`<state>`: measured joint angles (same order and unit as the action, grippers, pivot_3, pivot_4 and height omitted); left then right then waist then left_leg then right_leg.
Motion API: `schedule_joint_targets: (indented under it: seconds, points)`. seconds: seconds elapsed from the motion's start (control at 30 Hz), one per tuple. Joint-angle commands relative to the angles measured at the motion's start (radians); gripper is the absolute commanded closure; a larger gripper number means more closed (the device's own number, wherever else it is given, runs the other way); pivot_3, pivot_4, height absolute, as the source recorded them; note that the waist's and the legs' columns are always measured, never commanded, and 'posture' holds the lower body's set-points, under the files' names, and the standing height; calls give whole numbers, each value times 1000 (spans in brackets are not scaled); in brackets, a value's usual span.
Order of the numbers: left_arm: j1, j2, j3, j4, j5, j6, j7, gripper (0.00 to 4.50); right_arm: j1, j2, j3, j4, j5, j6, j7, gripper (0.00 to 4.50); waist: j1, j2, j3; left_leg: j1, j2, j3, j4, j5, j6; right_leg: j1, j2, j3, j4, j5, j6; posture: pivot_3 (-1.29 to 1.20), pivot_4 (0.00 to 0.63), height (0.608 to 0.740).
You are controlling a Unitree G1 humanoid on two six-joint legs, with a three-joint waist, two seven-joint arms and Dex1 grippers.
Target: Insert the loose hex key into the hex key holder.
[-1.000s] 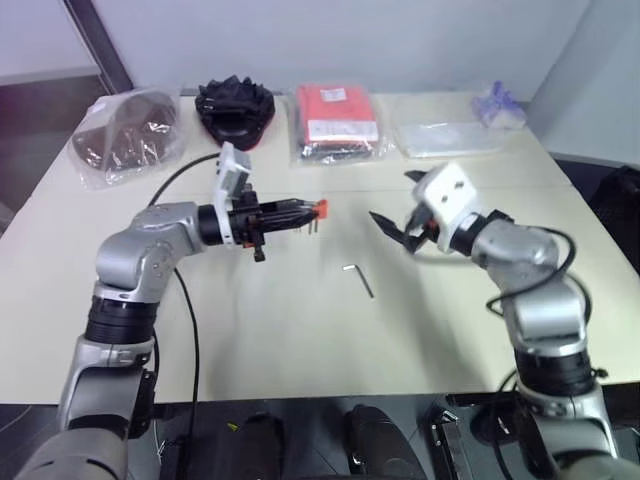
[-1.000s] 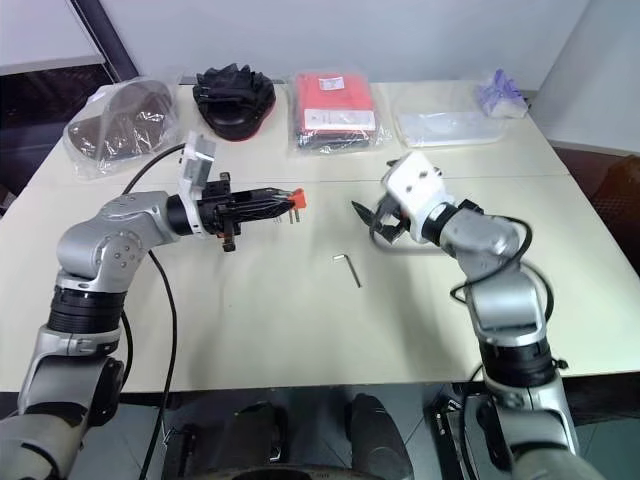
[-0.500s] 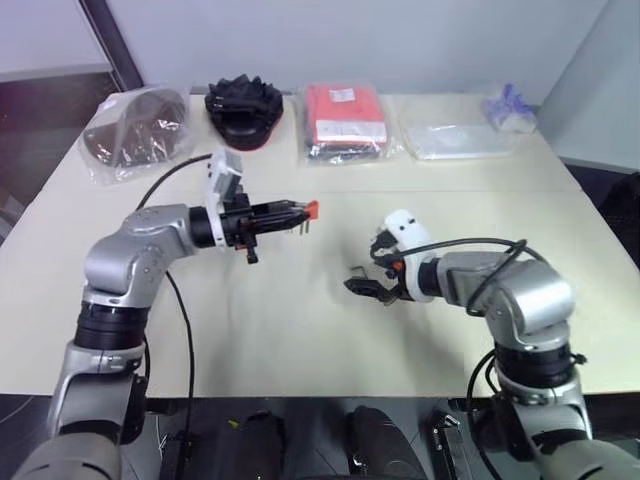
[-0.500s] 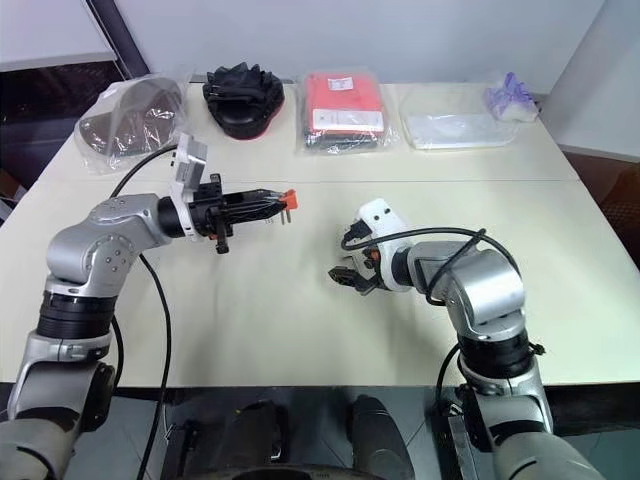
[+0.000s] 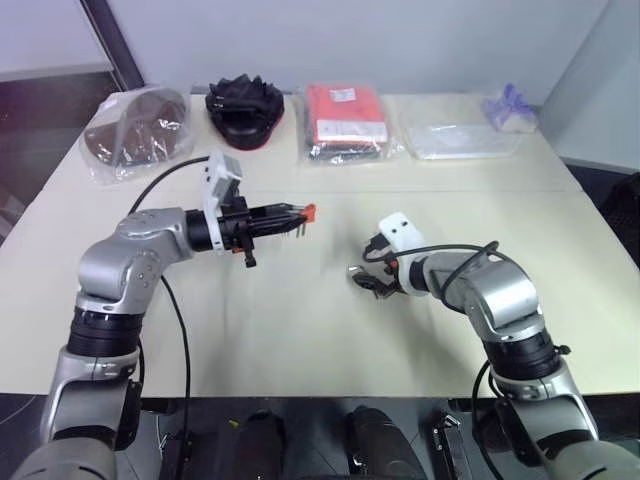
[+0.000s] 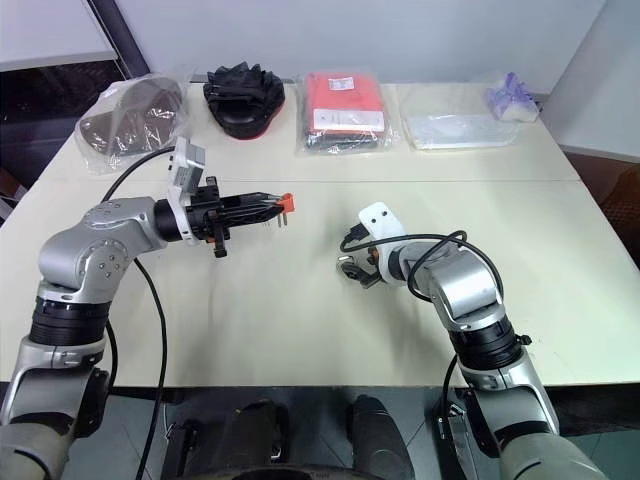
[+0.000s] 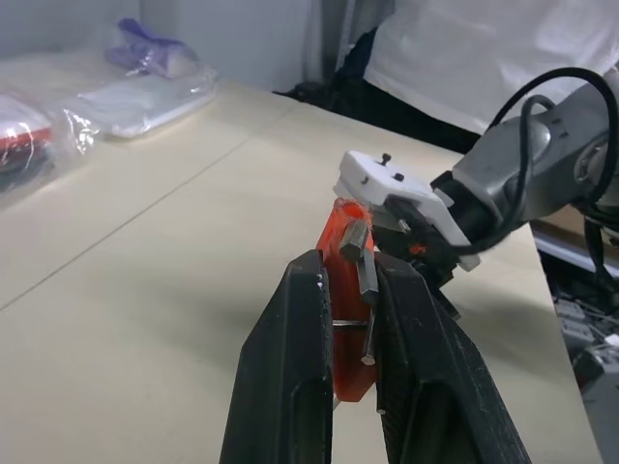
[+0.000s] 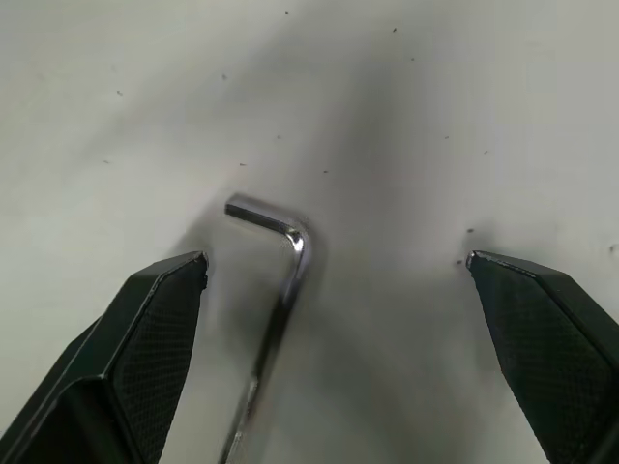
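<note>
Bright even overhead light, soft shadows on the table (image 5: 300,320), near fingers (image 8: 145,358) blurred

Head stereo pair looks down over the table (image 5: 300,330); each wrist view looks along its fingers, the right very close.

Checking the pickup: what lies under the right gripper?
The loose hex key lies flat on the table between the open right gripper fingers; its long end runs out of view.
</note>
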<state>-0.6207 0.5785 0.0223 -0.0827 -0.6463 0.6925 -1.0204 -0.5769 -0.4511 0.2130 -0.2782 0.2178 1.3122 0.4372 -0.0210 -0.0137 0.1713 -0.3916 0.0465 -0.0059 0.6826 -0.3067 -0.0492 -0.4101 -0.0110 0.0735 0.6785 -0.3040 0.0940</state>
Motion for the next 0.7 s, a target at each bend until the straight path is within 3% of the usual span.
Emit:
schedule_joint_targets:
  seconds: [0.03,0.13,0.33,0.53,0.63,0.7]
  points:
    - [-3,8,34,-32,-18,-9,5,4438,8,-15,34,-4,-5,-33,5,249,0,0,0,0,0,0,0,0,0,0,0,0,0,0,0,0,150,740]
    - [1,9,37,-37,-18,-10,8,4438,12,-35,58,4,-15,-58,7,1305,0,0,0,0,0,0,0,0,0,0,0,0,0,0,0,0,150,740]
    - [3,6,37,-39,-19,-13,13,4438,18,-59,72,-2,-10,-72,13,4322,3,0,0,0,0,0,0,0,0,1,0,0,-2,0,0,0,150,740]
    - [4,-3,31,-44,-21,-13,19,4438,30,-11,-52,-34,46,-81,15,4421,5,0,0,-1,0,0,0,0,0,2,0,0,-7,0,0,0,150,740]
    - [0,-17,20,-39,-17,-18,21,4438,27,27,-164,-74,77,-208,15,4421,4,0,0,-2,0,0,-1,0,0,2,0,0,-8,0,0,0,150,740]
    - [-8,-37,7,-33,-12,-22,23,4438,2,78,-251,-95,70,-392,-34,4421,3,0,0,-2,0,0,-1,0,0,2,0,0,-8,0,0,0,150,740]
